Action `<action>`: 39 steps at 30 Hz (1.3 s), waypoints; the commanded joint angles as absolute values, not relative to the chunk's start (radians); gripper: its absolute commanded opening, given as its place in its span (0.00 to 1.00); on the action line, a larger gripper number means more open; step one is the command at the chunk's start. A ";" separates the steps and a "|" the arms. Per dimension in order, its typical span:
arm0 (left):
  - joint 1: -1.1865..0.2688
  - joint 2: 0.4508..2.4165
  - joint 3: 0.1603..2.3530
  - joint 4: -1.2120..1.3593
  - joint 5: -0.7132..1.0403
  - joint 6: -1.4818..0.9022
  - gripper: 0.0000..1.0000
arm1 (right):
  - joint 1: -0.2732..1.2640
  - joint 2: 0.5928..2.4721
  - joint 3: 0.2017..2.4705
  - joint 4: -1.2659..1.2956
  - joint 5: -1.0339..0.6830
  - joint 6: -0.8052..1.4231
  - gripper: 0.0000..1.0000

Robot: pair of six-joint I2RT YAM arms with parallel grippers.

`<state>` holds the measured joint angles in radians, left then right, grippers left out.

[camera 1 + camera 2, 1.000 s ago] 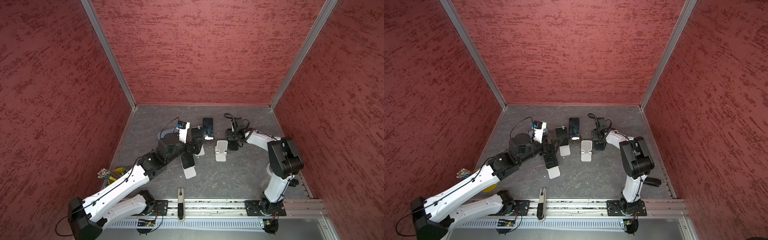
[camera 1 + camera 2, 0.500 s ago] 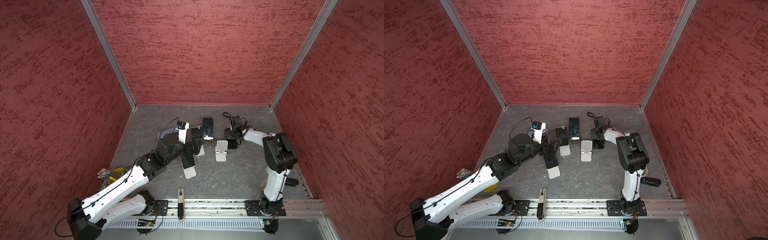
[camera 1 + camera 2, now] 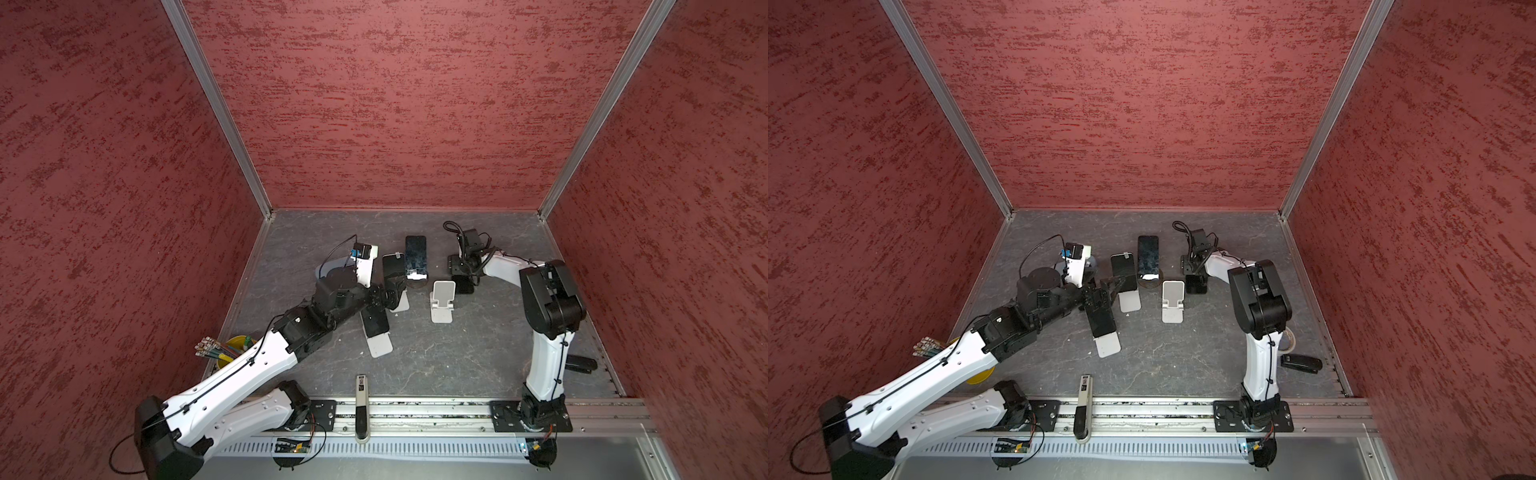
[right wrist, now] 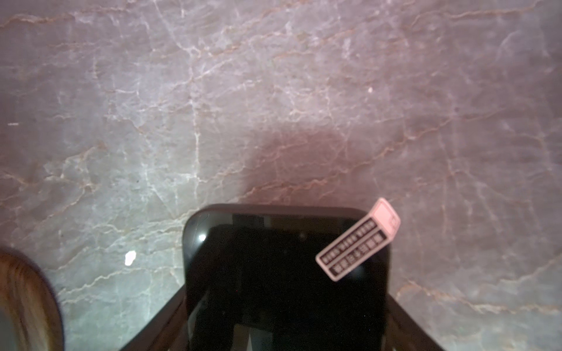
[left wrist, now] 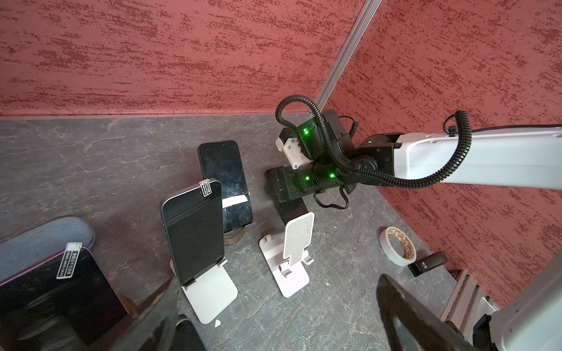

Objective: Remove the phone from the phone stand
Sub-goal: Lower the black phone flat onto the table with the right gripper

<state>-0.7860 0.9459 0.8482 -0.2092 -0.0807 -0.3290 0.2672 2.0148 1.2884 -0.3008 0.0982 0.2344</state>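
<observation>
In both top views the middle of the grey table (image 3: 478, 345) is seen to be crowded. A far phone (image 3: 416, 257) is propped on a round base. A second phone (image 3: 393, 268) is leaned on a white stand just beside it, and a third phone (image 3: 375, 322) is laid back on another white stand nearer the rail. An empty stand (image 3: 442, 301) is set to the right of these. The right gripper (image 3: 462, 281) is poised just behind it, closed with its fingers still well apart on the phone (image 3: 463, 287), which is off the stand. The left gripper (image 3: 392, 293) is spread wide between the second and third phones, and nothing is held by it. A yellow cup of pens (image 3: 228, 353) is kept at the left edge and a small black object (image 3: 579, 363) at the right edge.

In the left wrist view the second phone (image 5: 194, 234) and the empty stand (image 5: 293, 252) are shown side by side, with a roll of tape (image 5: 397, 250) and a grey pouch (image 5: 45, 237) off to either side. The left fingers (image 5: 158, 316) are seen far apart and bare. The phone (image 5: 290, 209) is partly hidden behind the empty stand; whether its lower edge touches the table cannot be told.

In the right wrist view the phone (image 4: 286, 273) is gripped along its two long edges by the fingers (image 4: 158, 328). A pink label (image 4: 359, 240) is stuck at its corner, and a blurred brown rounded thing (image 4: 24, 304) is cut off at the frame edge
</observation>
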 commanded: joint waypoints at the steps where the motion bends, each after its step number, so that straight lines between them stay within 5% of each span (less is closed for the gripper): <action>1: -0.790 0.922 0.833 -0.212 -0.097 -0.338 1.00 | 0.258 2.047 1.314 -0.316 0.127 0.227 0.60; 39: -0.790 0.879 0.801 -0.199 -0.122 -0.318 1.00 | 0.257 2.116 1.359 -0.361 0.160 0.250 0.76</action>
